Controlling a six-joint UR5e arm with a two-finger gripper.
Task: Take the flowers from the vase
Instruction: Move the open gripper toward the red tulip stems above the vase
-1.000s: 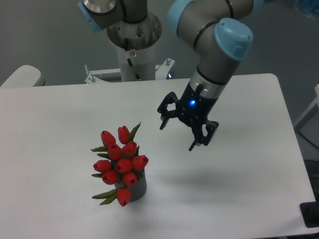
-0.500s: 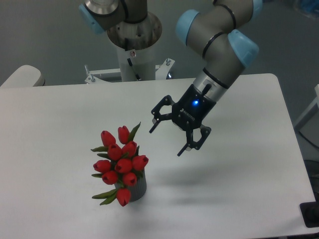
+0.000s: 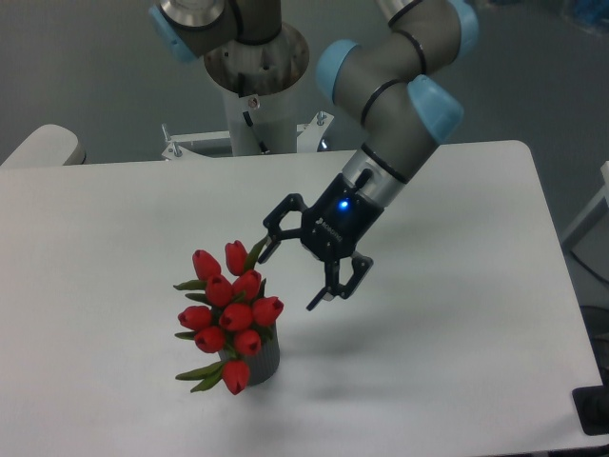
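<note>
The flowers, a bunch of red tulip buds with green leaves, stand in the vase, a short dark grey ribbed cylinder mostly hidden behind the buds, at the table's front left. My gripper is open and empty. It hovers just right of the upper buds, jaws spread wide and pointing left and down toward the bunch. One fingertip is close to a leaf at the top; I cannot tell whether it touches.
The white table has its right edge near x 600 and its front edge at the bottom. The robot's base column stands behind the table's far edge. A pale chair back shows at far left.
The gripper has moved left and slightly down, from the table's middle toward the flowers, staying open. The flowers and vase have not moved.
</note>
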